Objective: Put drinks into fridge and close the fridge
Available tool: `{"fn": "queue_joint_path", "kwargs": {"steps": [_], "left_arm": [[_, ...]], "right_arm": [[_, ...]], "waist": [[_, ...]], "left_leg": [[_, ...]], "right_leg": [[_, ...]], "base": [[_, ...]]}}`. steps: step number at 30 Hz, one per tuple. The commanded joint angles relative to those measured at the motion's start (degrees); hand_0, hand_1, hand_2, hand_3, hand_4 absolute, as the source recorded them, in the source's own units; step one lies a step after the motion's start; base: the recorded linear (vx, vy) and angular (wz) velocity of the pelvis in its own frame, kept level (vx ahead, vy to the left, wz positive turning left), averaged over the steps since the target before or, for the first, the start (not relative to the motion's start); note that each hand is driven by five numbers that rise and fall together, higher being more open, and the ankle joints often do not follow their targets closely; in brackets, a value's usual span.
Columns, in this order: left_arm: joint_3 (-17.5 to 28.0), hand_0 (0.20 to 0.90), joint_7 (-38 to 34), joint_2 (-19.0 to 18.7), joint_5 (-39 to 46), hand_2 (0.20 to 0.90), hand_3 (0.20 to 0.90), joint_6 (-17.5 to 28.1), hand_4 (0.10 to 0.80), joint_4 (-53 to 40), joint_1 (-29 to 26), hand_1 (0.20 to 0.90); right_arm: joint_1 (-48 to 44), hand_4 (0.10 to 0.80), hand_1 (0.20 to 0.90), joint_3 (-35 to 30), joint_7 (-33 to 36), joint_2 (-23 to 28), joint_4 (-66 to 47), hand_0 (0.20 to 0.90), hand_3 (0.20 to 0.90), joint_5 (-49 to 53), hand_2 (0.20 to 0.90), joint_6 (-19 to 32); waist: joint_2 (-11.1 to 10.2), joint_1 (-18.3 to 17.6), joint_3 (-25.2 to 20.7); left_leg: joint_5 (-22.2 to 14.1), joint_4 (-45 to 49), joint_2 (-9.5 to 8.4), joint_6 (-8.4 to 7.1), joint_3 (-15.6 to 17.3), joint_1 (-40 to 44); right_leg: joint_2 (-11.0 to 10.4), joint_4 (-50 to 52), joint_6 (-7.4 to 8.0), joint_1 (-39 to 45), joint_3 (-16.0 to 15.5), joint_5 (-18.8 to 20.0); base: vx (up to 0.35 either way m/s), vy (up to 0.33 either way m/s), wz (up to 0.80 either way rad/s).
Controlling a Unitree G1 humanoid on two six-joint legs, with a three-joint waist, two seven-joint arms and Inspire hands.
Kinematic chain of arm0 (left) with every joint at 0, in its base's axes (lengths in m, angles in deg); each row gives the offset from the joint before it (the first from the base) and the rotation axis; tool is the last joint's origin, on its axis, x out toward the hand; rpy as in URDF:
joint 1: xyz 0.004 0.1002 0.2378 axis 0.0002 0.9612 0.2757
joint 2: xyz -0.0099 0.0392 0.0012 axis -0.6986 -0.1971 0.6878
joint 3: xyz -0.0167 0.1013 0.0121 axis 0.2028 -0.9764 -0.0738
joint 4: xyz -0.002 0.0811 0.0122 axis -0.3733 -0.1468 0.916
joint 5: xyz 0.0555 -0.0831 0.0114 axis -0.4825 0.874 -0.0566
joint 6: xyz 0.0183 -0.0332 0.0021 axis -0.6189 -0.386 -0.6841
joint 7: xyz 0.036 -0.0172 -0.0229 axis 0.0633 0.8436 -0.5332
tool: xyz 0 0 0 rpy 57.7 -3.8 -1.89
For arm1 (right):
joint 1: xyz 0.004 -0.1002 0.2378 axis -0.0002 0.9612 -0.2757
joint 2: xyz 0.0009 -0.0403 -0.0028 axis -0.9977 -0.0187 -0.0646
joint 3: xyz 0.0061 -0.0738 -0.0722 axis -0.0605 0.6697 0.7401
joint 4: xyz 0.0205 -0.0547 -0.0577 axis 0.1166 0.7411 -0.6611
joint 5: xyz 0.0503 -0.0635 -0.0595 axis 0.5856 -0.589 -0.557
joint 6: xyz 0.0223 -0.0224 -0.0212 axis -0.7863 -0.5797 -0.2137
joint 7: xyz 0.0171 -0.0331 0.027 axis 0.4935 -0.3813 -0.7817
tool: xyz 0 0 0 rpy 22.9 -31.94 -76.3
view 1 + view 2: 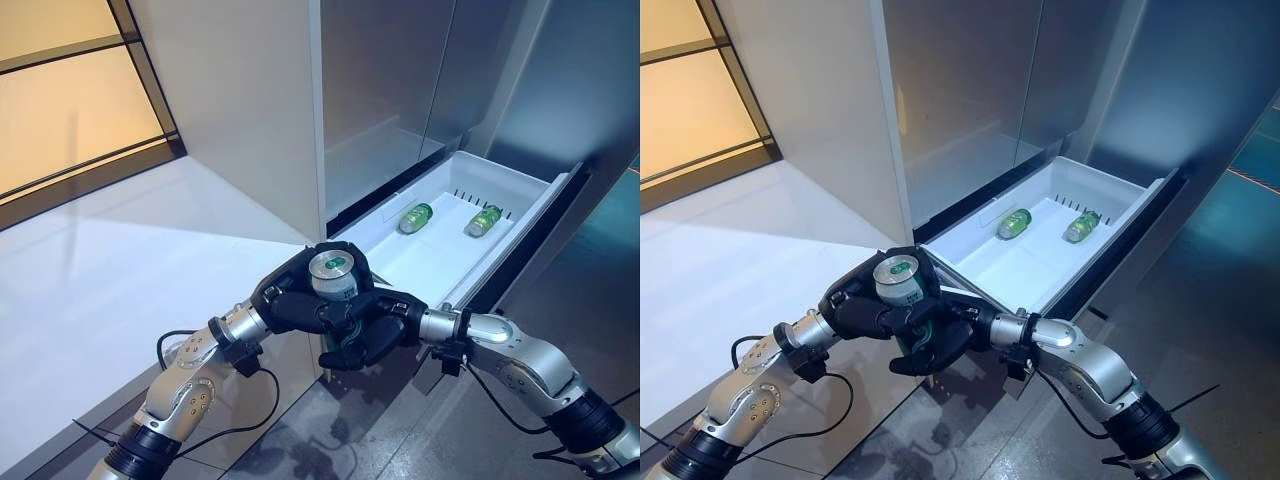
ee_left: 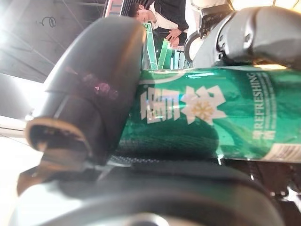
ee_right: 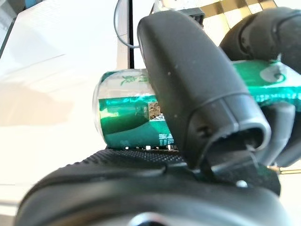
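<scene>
1. We are in the middle of loading: a green can is held upright in front of the fridge, and the fridge drawer stands pulled out, so closing is not yet due.
2. Two more cans already lie on their sides at the drawer's far end, one toward its left wall and the other toward its right wall, well apart from each other.
3. The held can sits just outside the drawer's near left corner, not yet over the white tub.
4. Our left hand has its fingers curled round the can's body; in the left wrist view the thumb lies across the green label.
5. Our right hand is about to close on the same can, lower and from the other side; its wrist view shows the thumb across the can and the fingers at the far end.
6. So the can is still held by the left hand alone, its silver top clear above the fingers.
7. We judge that the next move calls for carrying the can forward and to the right over the drawer's near rim, then lowering it onto the bare floor of the tub short of the two lying cans.
8. One hand will likely have to let go first, or the two arms will crowd the rim.
</scene>
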Motion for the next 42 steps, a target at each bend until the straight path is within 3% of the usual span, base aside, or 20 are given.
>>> {"fn": "queue_joint_path", "kwargs": {"steps": [1, 12, 22, 24, 25, 26, 27, 35, 42], "left_arm": [[-1.4, 0.300, 3.0, 1.9, 7.8, 0.300, 0.200, 8.1, 0.100, -2.0, -9.1, 0.300], [-3.8, 0.300, 5.6, 1.1, 6.6, 0.300, 0.200, 8.4, 0.100, -2.2, -9.5, 0.300], [-6.0, 0.300, 6.5, -0.2, 3.3, 0.300, 0.200, 9.0, 0.100, -2.2, -10.7, 0.300], [-6.1, 0.420, 6.6, -0.3, 2.7, 0.420, 0.340, 9.3, 0.240, -2.0, -10.9, 0.420], [-6.1, 0.721, 6.5, -0.4, 2.3, 0.721, 0.691, 9.6, 0.591, -1.9, -11.1, 0.721], [-6.1, 0.869, 6.8, -0.6, 2.1, 0.869, 0.864, 9.9, 0.764, -1.8, -11.3, 0.869], [-6.0, 0.900, 7.0, -0.7, 1.9, 0.900, 0.900, 10.2, 0.800, -1.7, -11.4, 0.900], [-3.7, 0.900, 6.2, -0.6, 4.7, 0.900, 0.900, 18.2, 0.800, -2.9, -12.1, 0.900], [0.0, 0.900, 2.3, 3.5, 8.2, 0.900, 0.900, 26.1, 0.800, -5.1, -12.3, 0.900]], "right_arm": [[-6.5, 0.100, 0.300, -1.6, 0.4, -4.2, -0.2, 0.300, 0.200, 7.5, 0.300, 1.6], [-4.2, 0.100, 0.300, -1.7, 10.1, -7.6, 1.9, 0.300, 0.200, 16.9, 0.300, 1.1], [-4.0, 0.100, 0.300, -2.1, 13.1, -6.4, 3.2, 0.300, 0.200, 15.0, 0.300, 1.9], [-4.3, 0.100, 0.300, -2.3, 13.5, -6.3, 3.5, 0.300, 0.200, 14.6, 0.300, 2.1], [-4.6, 0.100, 0.300, -2.5, 13.9, -6.1, 3.7, 0.300, 0.200, 14.1, 0.300, 2.2], [-4.7, 0.100, 0.300, -2.8, 14.1, -5.9, 4.1, 0.300, 0.200, 13.4, 0.300, 2.3], [-4.8, 0.100, 0.300, -3.0, 14.2, -5.7, 4.3, 0.300, 0.200, 13.1, 0.300, 2.4], [-6.2, 0.100, 0.300, -5.2, 17.5, -4.6, 7.0, 0.300, 0.200, 8.3, 0.300, 3.5], [-8.5, 0.100, 0.300, -7.4, 21.1, -6.0, 10.1, 0.300, 0.200, 0.5, 0.300, 5.3]], "waist": [[-1.5, 0.9, -4.7], [-1.1, 0.6, -4.3], [-1.1, 0.0, -4.0], [-1.1, -0.1, -4.0], [-1.1, -0.1, -4.0], [-1.1, -0.1, -3.9], [-1.1, -0.2, -3.9], [-1.2, -0.2, -4.0], [-1.7, 0.5, -4.2]], "left_leg": [[-3.8, 1.0, -1.76, -0.09, -1.4, 0.4], [-3.7, 0.9, -1.61, -0.13, -1.5, 0.5], [-3.7, 0.8, -1.46, -0.04, -1.3, 0.8], [-3.7, 0.8, -1.44, -0.08, -1.3, 0.8], [-3.7, 0.9, -1.42, -0.11, -1.3, 0.8], [-3.7, 0.9, -1.43, -0.13, -1.3, 0.7], [-3.7, 0.9, -1.42, -0.14, -1.3, 0.7], [-3.6, 0.6, -1.34, -0.37, -1.4, 0.7], [-3.1, 0.7, -1.44, -0.52, -2.2, -0.2]], "right_leg": [[-0.5, 3.9, 3.68, -2.0, -1.5, -2.7], [-0.2, 3.9, 3.62, -1.8, -1.3, -2.8], [0.1, 3.8, 3.40, -1.6, -1.0, -2.9], [0.2, 3.8, 3.37, -1.7, -0.9, -2.9], [0.2, 3.8, 3.37, -1.7, -1.0, -2.9], [0.2, 3.9, 3.34, -1.7, -1.0, -2.8], [0.2, 3.8, 3.32, -1.7, -1.0, -2.8], [0.2, 3.6, 3.16, -1.6, -1.1, -2.8], [0.3, 4.0, 2.80, -2.3, -1.3, -2.8]], "base": [[0.000, 0.000, 0.00], [0.000, 0.000, 0.00], [0.000, 0.000, 0.00], [0.000, 0.000, 0.00], [0.000, 0.000, 0.00], [0.000, 0.000, 0.00], [0.000, 0.000, 0.00], [0.000, 0.000, 0.00], [-0.017, -0.003, 0.00]]}}
